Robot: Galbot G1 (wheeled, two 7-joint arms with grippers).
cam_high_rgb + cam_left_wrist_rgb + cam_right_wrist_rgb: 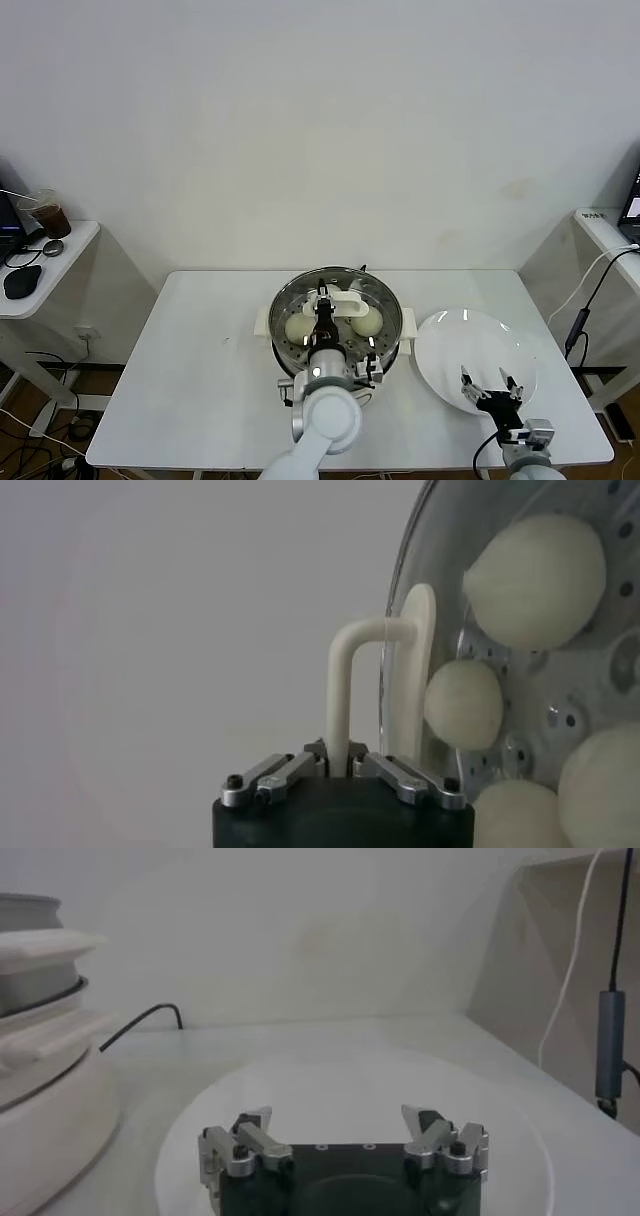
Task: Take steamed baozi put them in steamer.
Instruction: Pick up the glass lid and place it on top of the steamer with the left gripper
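Note:
The steamer (388,300) stands at the table's middle on its cream-white base. Two pale baozi (298,327) (367,322) show in it in the head view. The left wrist view shows several baozi (535,580) (463,703) on the perforated tray (610,665). My left gripper (323,303) (338,762) is shut on the white handle (343,680) of the glass lid (397,590), which is over the steamer's mouth. My right gripper (488,383) (343,1123) is open and empty over the white plate (450,340).
The white plate (330,1083) lies bare to the right of the steamer (40,1098). A black cable (140,1020) runs behind the steamer. Side tables stand at far left (60,260) and far right (605,230).

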